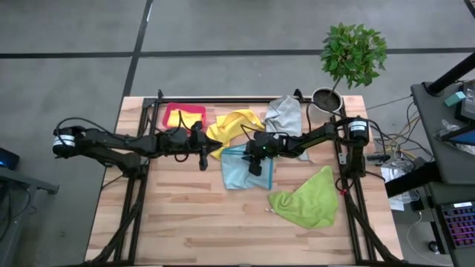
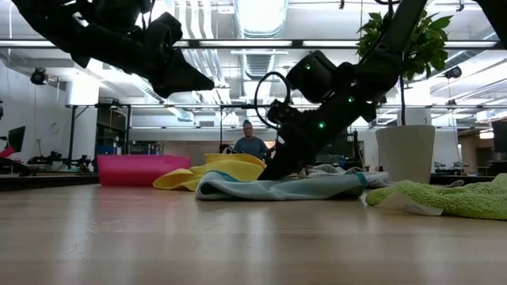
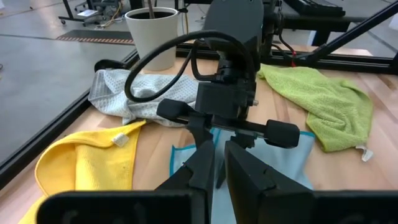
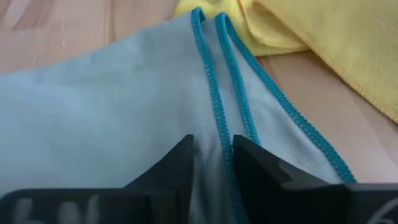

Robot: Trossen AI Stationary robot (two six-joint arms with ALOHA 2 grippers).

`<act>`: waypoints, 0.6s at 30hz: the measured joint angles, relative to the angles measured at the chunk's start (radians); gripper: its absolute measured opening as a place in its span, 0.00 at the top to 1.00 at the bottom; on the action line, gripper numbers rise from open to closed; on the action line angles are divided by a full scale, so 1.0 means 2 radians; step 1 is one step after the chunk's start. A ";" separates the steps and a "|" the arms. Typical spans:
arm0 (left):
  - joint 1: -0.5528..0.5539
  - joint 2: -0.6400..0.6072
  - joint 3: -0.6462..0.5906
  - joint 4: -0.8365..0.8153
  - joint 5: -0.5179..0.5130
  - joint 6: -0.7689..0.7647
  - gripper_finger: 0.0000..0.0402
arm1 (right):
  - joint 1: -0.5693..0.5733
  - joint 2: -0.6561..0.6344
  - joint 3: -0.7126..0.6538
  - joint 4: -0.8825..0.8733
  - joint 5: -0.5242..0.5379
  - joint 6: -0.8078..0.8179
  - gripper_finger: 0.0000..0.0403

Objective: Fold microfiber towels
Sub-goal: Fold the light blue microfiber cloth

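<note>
Two stitched teal hems of the light blue towel [image 4: 112,118] run straight between the fingers of the right pincer [image 4: 213,163], which is down on the cloth with its jaws standing narrowly apart astride the doubled edge; I cannot tell whether they actually pinch it yet. To do this step well, I judge that both layers should be caught together just inside the hem, so the fold line comes out square rather than skewed, and that the edge should be lifted low and carried flat over the rest of the towel. The left pincer [image 3: 214,168] hangs above the worktop [image 1: 185,222] just beside, its fingers together and holding nothing; it could pin the opposite edge so the cloth does not drag.

Beyond the blue towel, a yellow towel [image 1: 234,126] lies touching its far corner, a grey towel [image 1: 286,115] sits near the plant pot [image 1: 324,100], and a lime green towel [image 1: 308,200] lies crumpled apart towards the right. A pink-red bin [image 1: 174,111] holds something yellow.

A small white tag shows on the yellow towel; no writing is legible anywhere.
</note>
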 joint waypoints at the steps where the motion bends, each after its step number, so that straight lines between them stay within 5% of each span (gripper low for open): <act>1: 0.000 0.000 0.000 0.000 0.000 0.000 0.94 | 0.000 0.000 0.000 -0.002 0.000 0.000 0.80; 6: 0.000 0.000 0.001 0.001 0.000 0.000 0.94 | 0.001 0.000 0.000 0.000 -0.002 -0.007 0.96; 18: 0.000 0.000 0.002 0.069 0.000 0.000 0.94 | 0.037 -0.160 -0.001 -0.020 -0.009 -0.073 0.98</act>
